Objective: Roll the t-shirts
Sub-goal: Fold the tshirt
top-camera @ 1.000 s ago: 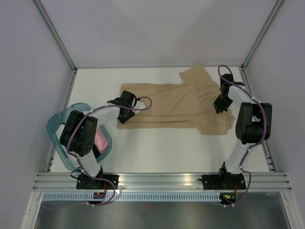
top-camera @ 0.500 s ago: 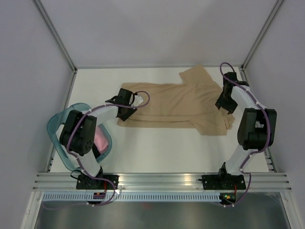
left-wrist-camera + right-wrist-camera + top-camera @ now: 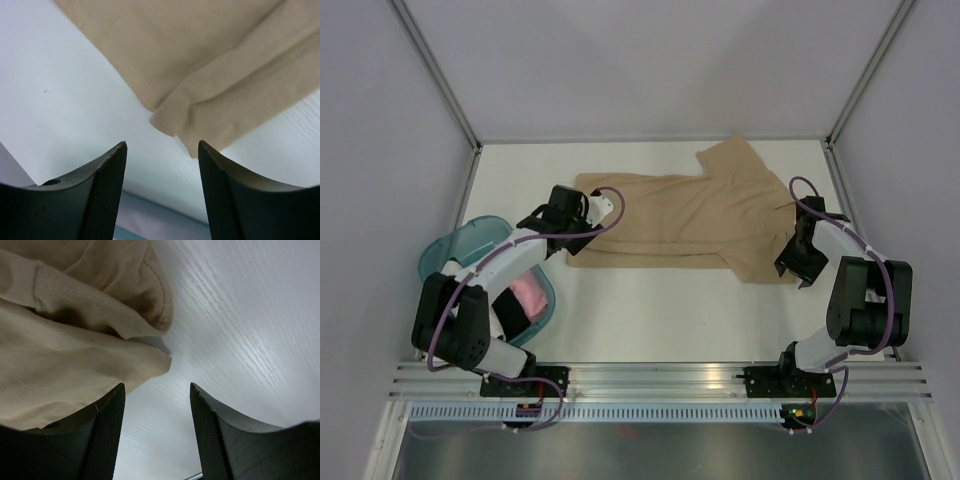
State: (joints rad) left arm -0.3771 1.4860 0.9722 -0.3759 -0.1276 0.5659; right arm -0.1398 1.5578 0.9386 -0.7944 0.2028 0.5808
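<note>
White table [image 3: 650, 320] carries the tan t-shirt [image 3: 690, 215], spread flat toward its far side; teal basket [image 3: 445, 260] at near left holds a pink bundle [image 3: 528, 292]; my left gripper [image 3: 162, 146] hangs wide apart, empty, at the shirt's left corner; my right gripper [image 3: 157, 387] likewise, by its right edge.

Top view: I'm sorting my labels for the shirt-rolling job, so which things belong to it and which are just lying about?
Job: tan t-shirt, spread flat; pink bundle.
Lying about: teal basket, holding the pink bundle.
</note>
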